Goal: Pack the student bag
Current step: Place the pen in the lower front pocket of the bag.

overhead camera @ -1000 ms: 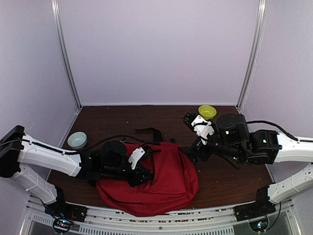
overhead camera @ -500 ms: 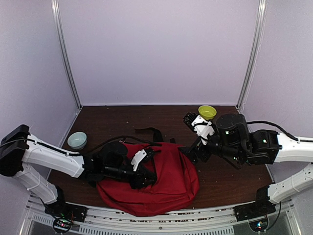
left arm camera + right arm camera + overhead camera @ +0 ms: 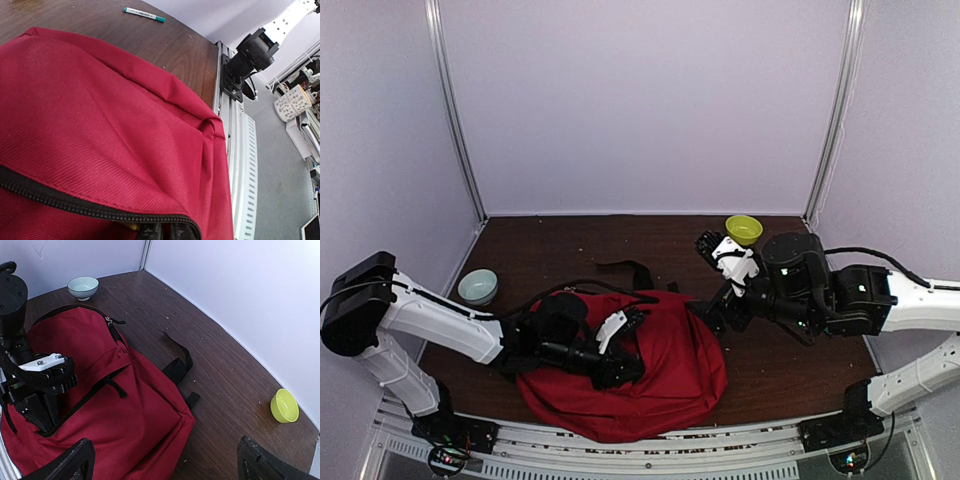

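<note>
The dark wooden table point(image 3: 570, 240) carries the red student bag point(image 3: 670, 370) near its front edge; a pale blue bowl point(image 3: 478, 286) sits by the left wall; a yellow-green bowl point(image 3: 744, 229) sits in the far right corner. A green-capped marker point(image 3: 144, 14) lies apart from the bag.

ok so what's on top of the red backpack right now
Only the left gripper sits on the student bag, pressed down at the black zipper. Nothing else lies on the red fabric. Whether it pinches anything is hidden, and so is the bag's inside.

White arms point(image 3: 430, 320) — black joints point(image 3: 790, 265), cables point(image 3: 865, 252)
</note>
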You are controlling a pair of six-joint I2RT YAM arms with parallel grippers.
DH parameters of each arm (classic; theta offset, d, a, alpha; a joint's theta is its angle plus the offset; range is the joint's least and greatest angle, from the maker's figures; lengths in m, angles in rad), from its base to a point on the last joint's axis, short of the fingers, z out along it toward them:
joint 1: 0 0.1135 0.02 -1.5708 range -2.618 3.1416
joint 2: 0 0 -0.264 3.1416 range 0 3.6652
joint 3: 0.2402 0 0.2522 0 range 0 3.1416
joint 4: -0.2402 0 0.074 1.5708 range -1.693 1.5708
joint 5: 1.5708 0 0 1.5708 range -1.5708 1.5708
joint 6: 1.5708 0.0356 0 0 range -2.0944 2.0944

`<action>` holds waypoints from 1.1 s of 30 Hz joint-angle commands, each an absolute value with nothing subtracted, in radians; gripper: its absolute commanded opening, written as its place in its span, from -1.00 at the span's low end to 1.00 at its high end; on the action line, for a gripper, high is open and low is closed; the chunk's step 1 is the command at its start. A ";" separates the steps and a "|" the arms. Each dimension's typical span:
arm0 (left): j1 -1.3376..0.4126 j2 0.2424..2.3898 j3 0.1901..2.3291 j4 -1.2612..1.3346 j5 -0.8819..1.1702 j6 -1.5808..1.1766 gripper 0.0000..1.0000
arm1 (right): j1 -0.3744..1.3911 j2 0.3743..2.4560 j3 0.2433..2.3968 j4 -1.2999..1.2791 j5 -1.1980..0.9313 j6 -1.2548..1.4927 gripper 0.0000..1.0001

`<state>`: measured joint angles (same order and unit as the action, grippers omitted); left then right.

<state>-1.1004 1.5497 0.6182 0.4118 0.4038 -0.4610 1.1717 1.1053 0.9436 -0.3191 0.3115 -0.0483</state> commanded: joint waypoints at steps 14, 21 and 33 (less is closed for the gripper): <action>-1.104 1.466 0.614 0.352 0.427 -0.433 0.12 | 1.166 1.074 0.965 -0.316 0.382 -0.037 1.00; -1.101 1.356 0.608 0.215 0.329 -0.394 0.17 | 1.144 1.056 0.948 -0.298 0.590 0.006 1.00; -1.094 1.115 0.563 0.074 0.171 -0.395 0.29 | 0.750 1.055 0.985 -0.605 0.583 0.505 1.00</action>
